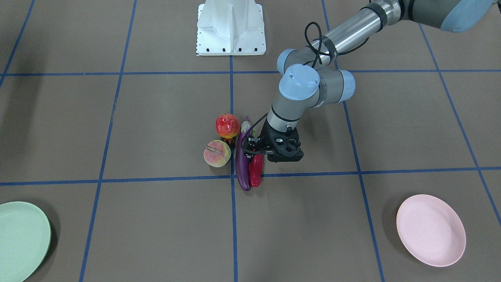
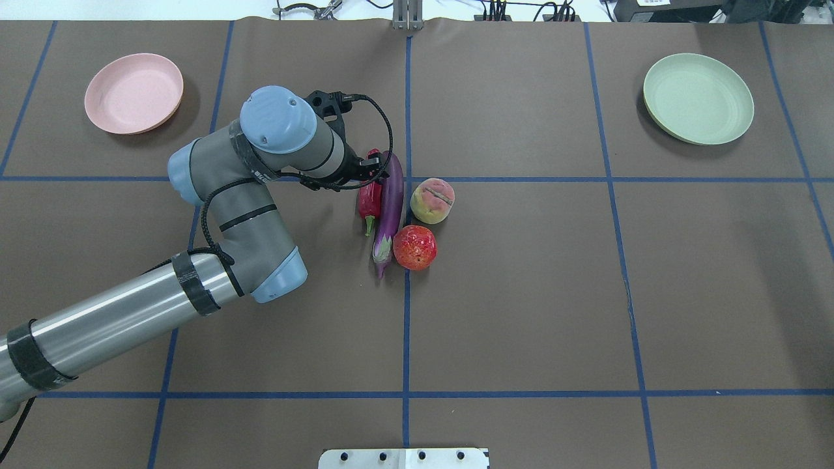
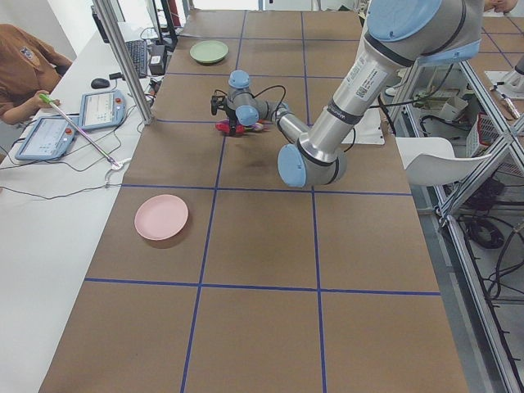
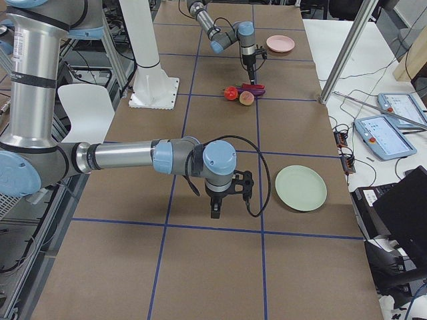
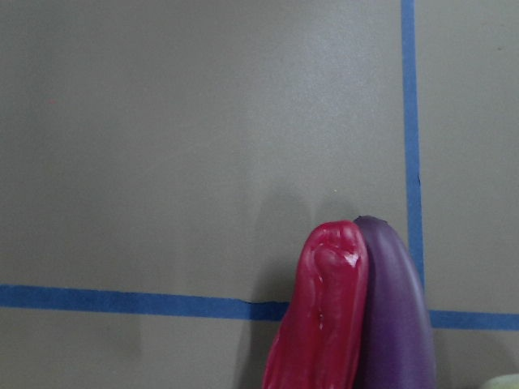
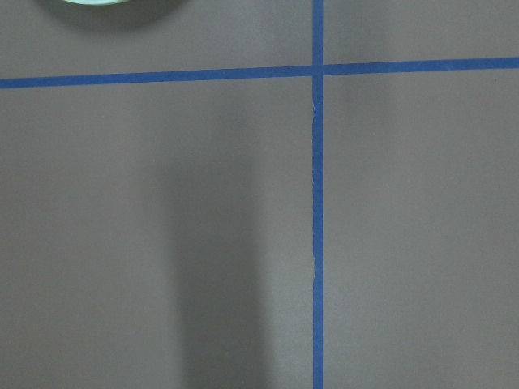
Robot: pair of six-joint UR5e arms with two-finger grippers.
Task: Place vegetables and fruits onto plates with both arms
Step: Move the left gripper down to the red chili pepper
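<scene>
Overhead, the pomegranate (image 2: 415,247) lies nearest the robot, with the peach (image 2: 432,200) at its 1 o'clock. The eggplant (image 2: 391,202) and chili pepper (image 2: 369,200) touch at their 9 o'clock. The left gripper (image 2: 370,170) sits low over the chili's far end; I cannot tell its finger spread. It looks like a vegetable pickup. Next comes a firm close, then a carry toward 10 o'clock to the pink plate (image 2: 133,93). The green plate (image 2: 698,98) lies at 2 o'clock. The right gripper (image 4: 215,210) hangs apart, its fingers unreadable.

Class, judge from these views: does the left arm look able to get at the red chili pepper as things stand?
Probably yes. The left gripper hangs right over the chili pepper, whose arm-side flank faces bare table; only the eggplant lies against its other side.
</scene>
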